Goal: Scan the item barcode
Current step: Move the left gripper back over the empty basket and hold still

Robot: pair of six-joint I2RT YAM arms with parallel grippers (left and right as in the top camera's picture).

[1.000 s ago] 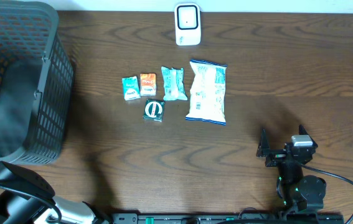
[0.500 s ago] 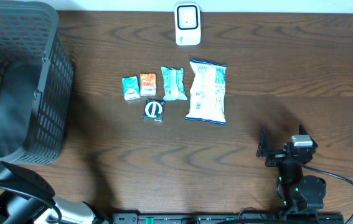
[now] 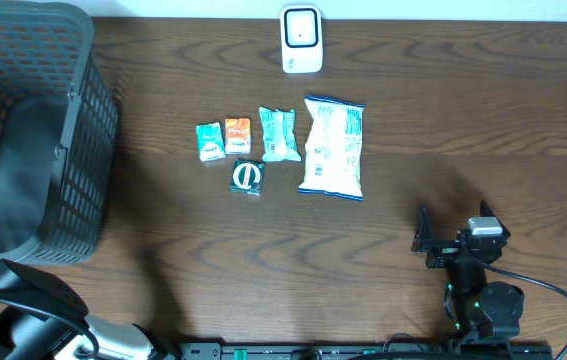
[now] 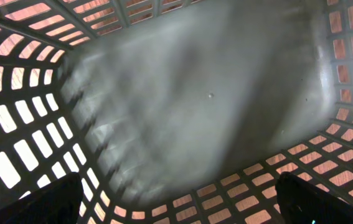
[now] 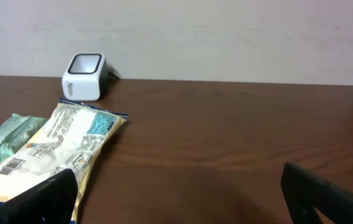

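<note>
Both sets of jaws spread wide: left gripper (image 4: 179, 208) over the basket (image 4: 20, 146), right gripper (image 5: 182, 202) facing the snack bag (image 5: 58, 149) and scanner (image 5: 83, 76).

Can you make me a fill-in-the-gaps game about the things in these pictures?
1. The scanner is ____ in colour.
2. Counting the big bag, there are ____ items laid out to scan.
3. The left wrist camera looks down into the dark ____.
4. The left gripper and the right gripper are both ____, holding nothing.

Missing words: white; five; basket; open.
</note>
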